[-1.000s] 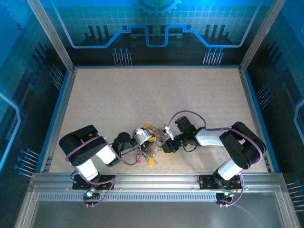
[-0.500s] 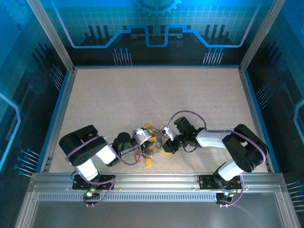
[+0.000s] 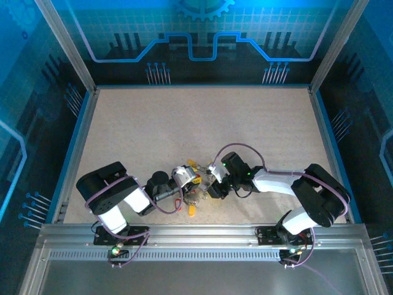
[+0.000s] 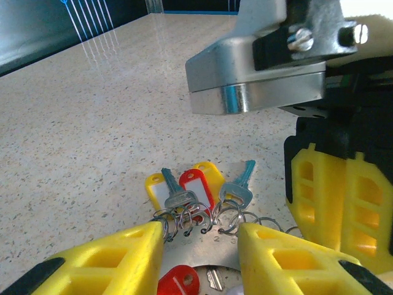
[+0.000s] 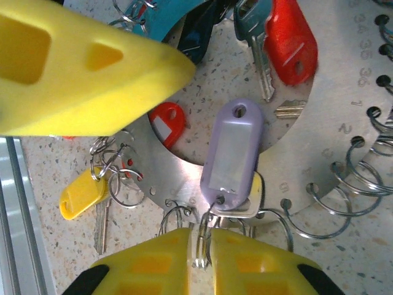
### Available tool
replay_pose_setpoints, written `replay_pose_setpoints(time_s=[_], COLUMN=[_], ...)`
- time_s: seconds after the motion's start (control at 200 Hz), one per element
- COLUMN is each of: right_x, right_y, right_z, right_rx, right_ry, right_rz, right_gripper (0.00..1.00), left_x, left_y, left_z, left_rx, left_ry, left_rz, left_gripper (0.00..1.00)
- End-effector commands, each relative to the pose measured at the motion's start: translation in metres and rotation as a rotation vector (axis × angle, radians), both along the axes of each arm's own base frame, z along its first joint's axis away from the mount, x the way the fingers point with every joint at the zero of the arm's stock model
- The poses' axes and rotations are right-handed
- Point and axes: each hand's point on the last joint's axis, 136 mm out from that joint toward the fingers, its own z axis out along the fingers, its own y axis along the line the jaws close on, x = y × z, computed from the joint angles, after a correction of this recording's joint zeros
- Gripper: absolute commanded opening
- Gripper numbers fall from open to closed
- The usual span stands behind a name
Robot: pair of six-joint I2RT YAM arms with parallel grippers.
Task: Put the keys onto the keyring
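Right wrist view: pinching the wire loop point(image 5: 199, 243) of the pale purple key point(image 5: 232, 153) in clenched right claw point(image 5: 199, 249), at 6 o'clock on the keyring point(image 5: 344, 104) rim. Straddling that rim with left claw point(image 4: 201, 232) parted; cannot tell whether grasping. Lying flat toward 6 o'clock of the tabletop point(image 3: 202, 123)

From overhead the keys point(image 3: 192, 209) are mere coloured specks, no telling one from another, and the keyring point(image 3: 198, 194) is mostly covered from above. At the left wrist, its plate runs off the bottom edge, and a red key point(image 4: 178, 283) is cut off with it. At the right wrist, the pale purple key point(image 5: 231, 150) hides most of its metal under its own tag. Its small split ring point(image 5: 200, 258) vanishes between the fingers of the right gripper point(image 5: 198, 241).
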Motion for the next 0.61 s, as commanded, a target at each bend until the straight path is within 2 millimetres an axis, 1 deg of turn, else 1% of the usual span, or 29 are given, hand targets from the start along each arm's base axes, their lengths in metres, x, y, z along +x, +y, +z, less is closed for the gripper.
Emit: replay_pose_setpoints(time_s=[0.0,0.28,0.6], right_x=[-0.002,-0.003,-0.005], right_y=[0.002,0.002,0.004], right_z=[-0.003,-0.011,-0.016], right_rx=[-0.020,-0.061,-0.075], right_ry=[-0.002,-0.003,0.004], right_rz=[0.015,0.019,0.029], right_gripper=[0.22,0.22,0.23], left_x=[0.001,0.001,0.001], left_y=[0.004,0.004,0.005], left_z=[0.001,0.000,-0.001], left_rx=[-0.002,0.001,0.004], left_ry=[-0.019,-0.020,-0.019], left_rz=[0.010,0.008,0.011], left_gripper=[0.39,0.39,0.38])
